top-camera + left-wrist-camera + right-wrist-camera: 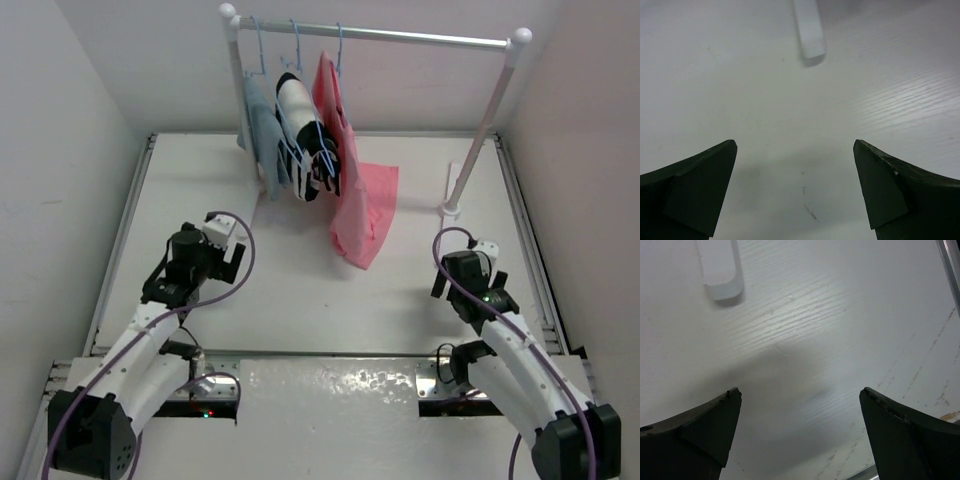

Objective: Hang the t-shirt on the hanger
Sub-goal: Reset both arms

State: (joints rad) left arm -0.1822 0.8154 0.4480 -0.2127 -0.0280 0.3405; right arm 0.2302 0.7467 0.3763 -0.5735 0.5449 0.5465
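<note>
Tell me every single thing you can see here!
t-shirt: one, salmon pink, rightmost on the rack
patterned garment: one, black and white, middle
plain garment: one, pale blue-grey, leftmost
hangers: three, light blue, hooked on the rail
rack: one, white posts, silver rail, back of table
table: one, white
left gripper: one, dark, open, over the table
right gripper: one, dark, open, over the table

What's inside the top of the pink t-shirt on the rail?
Only the hook of a light-blue hanger shows, rising from the t-shirt up to the rail. The frame is covered by fabric, so how it sits in the shoulders cannot be seen.
</note>
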